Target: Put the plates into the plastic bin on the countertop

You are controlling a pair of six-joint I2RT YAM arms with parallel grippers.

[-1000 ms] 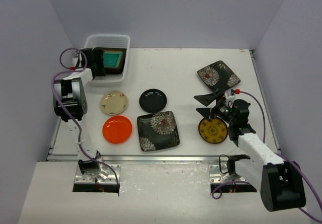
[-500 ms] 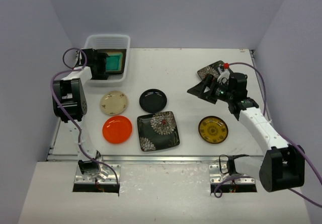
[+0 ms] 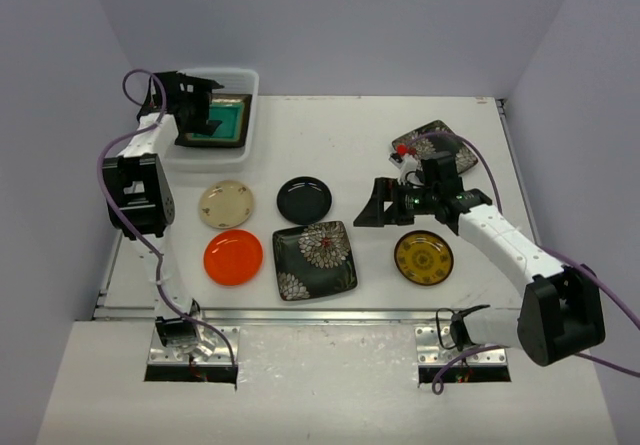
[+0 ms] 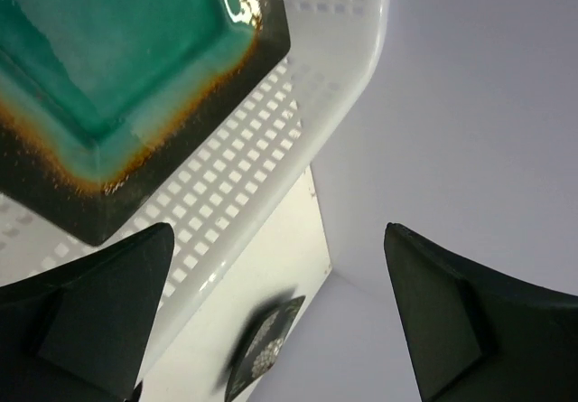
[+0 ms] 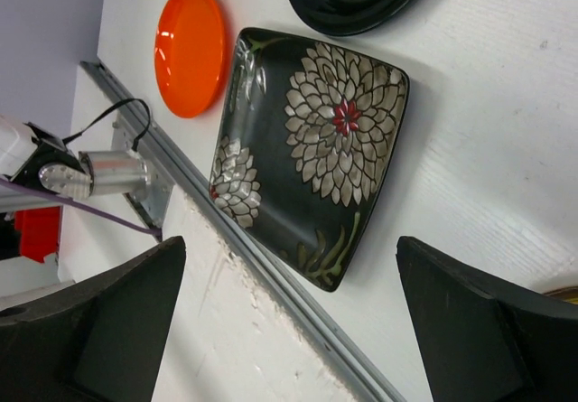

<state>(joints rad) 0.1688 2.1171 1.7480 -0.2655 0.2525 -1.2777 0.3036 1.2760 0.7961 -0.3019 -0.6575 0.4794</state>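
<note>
1. The left pincer (image 4: 278, 230) has let go. A second ago it was down on the teal plate (image 3: 218, 120); now it hangs raised over the left side of the plastic bin (image 3: 215, 71), jaws wide with nothing between them. The teal plate lies inside the bin on its perforated floor.
2. That looks like one plate delivered. Six others show out on the desk (image 3: 340, 130), among them an amber-centred one.
3. The right pincer (image 5: 291, 244) has swung too. It was low beside the yellow-patterned plate (image 3: 423, 257) and then went up towards the far floral plate (image 3: 445, 143). Now it hovers wide and empty, well right of the bin and nearer the arms, facing the near floral plate (image 3: 314, 258). That plate is probably its next pick.
4. Edges: the near floral plate lies flat with its low rim on the desk, so a finger likely has to slip under one side. Its edge farthest from the bin runs close to the metal rail (image 3: 330, 315), which leaves little space there.
5. Room: the teal plate fills much of the bin's floor, so further plates will probably stack on it. Between the right pincer and the bin sit the black plate (image 3: 304, 198), cream plate (image 3: 226, 203) and orange plate (image 3: 233, 256), so a carry should pass above them.
</note>
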